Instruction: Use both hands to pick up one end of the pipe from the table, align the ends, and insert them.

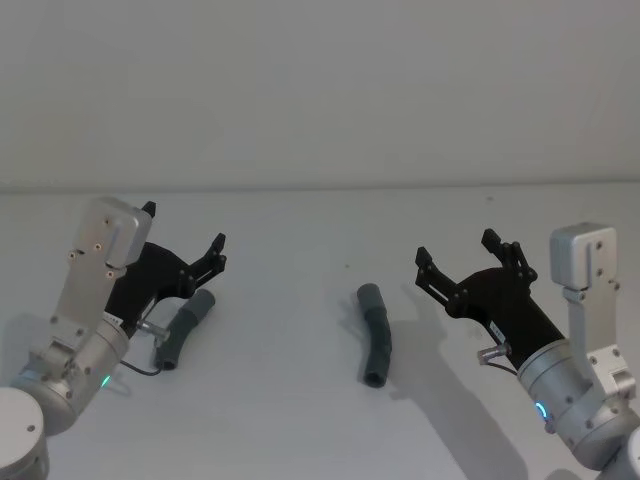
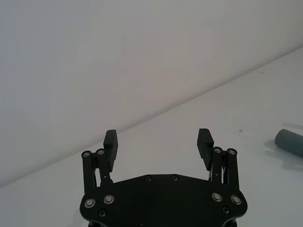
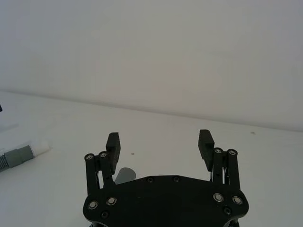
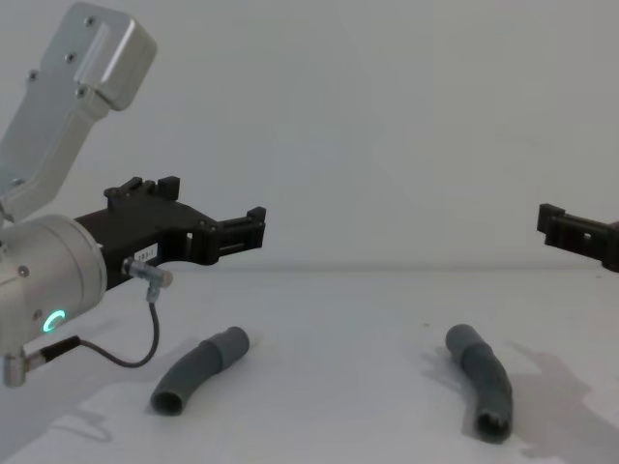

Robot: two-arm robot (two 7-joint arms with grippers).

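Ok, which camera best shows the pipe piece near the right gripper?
The head view: the pipe piece lies whole, its curve seen from above. The chest view shows its side and open mouth. Wrist views: grey bits I cannot assign.

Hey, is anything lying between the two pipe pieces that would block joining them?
Nothing visible does. Bare table lies between the left pipe piece and the right pipe piece. The left gripper and right gripper are open, with nothing between each and its piece.
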